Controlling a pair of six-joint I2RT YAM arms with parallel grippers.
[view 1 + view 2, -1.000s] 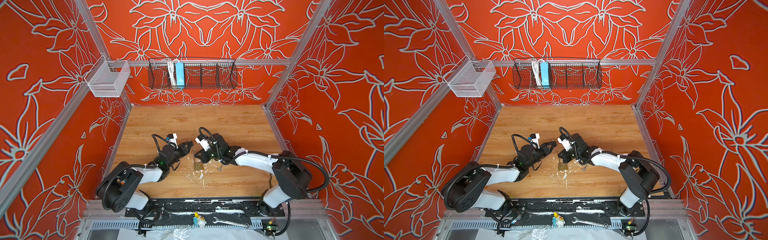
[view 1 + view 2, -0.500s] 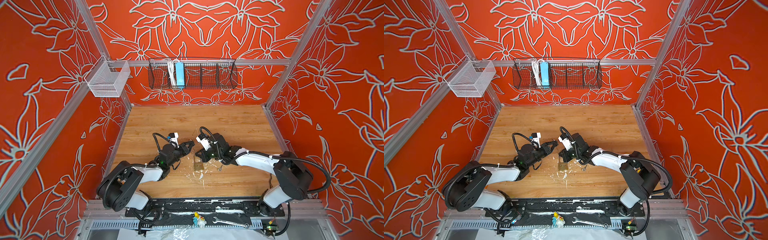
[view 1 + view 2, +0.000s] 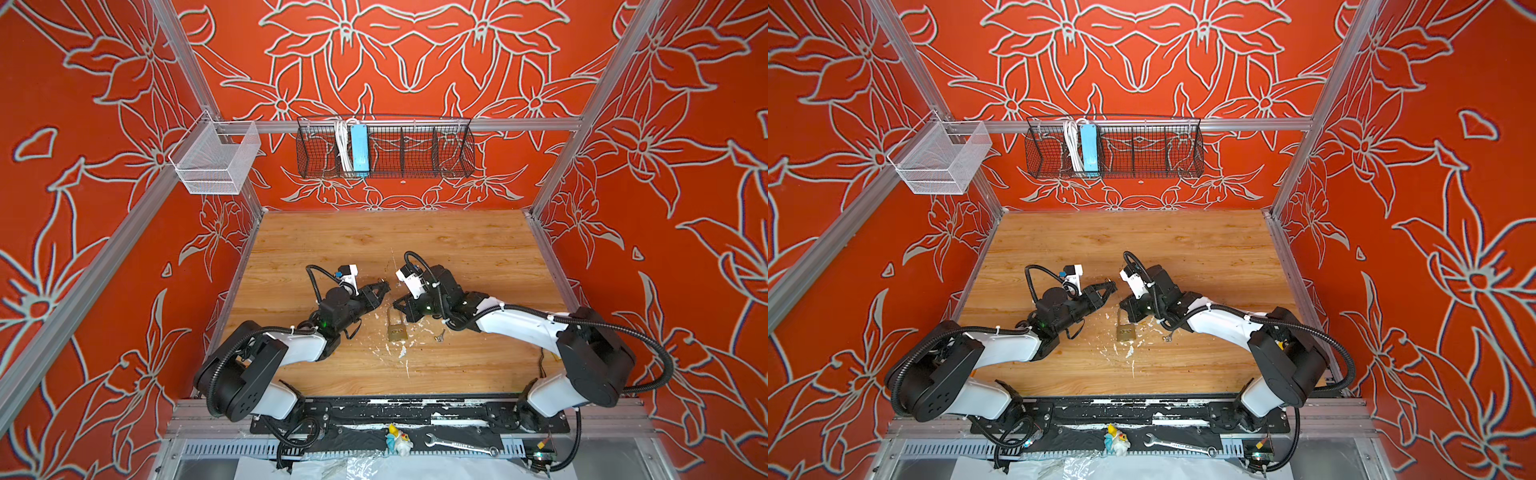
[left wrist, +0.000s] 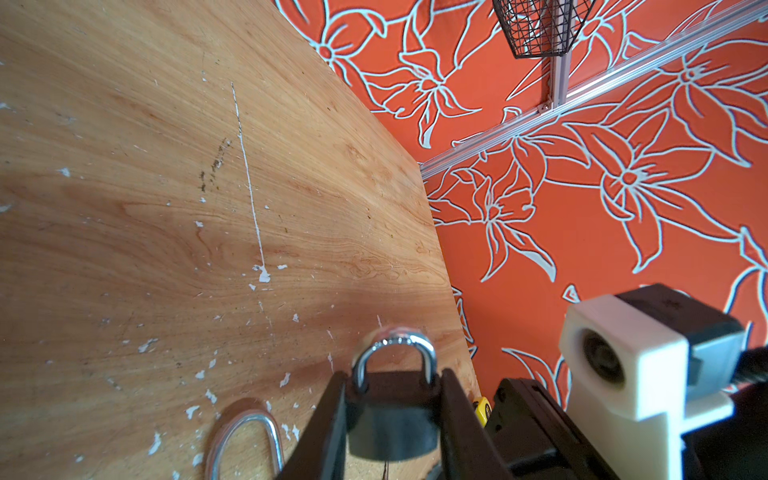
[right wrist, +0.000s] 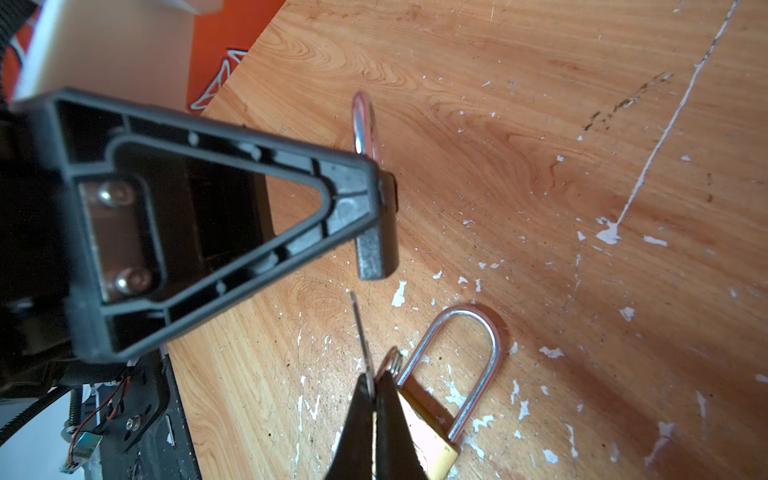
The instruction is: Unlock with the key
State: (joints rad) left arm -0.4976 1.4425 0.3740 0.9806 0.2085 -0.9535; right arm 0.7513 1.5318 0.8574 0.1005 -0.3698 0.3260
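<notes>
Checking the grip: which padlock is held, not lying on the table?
The black padlock, clamped in the left pincer; the brass padlock lies loose.

key (image 5: 359, 332): edge-on, head hidden in right claw (image 5: 376, 380) | brass padlock (image 5: 432, 436): body cut off at view's edge, partly behind claw | dark padlock (image 4: 392, 419): flanks covered by left claw (image 4: 392, 376)

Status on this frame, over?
Left claw shut on dark padlock. Right claw shut on key, tip just short of that padlock, not inserted. Brass padlock on table beneath, nothing blocking.
</notes>
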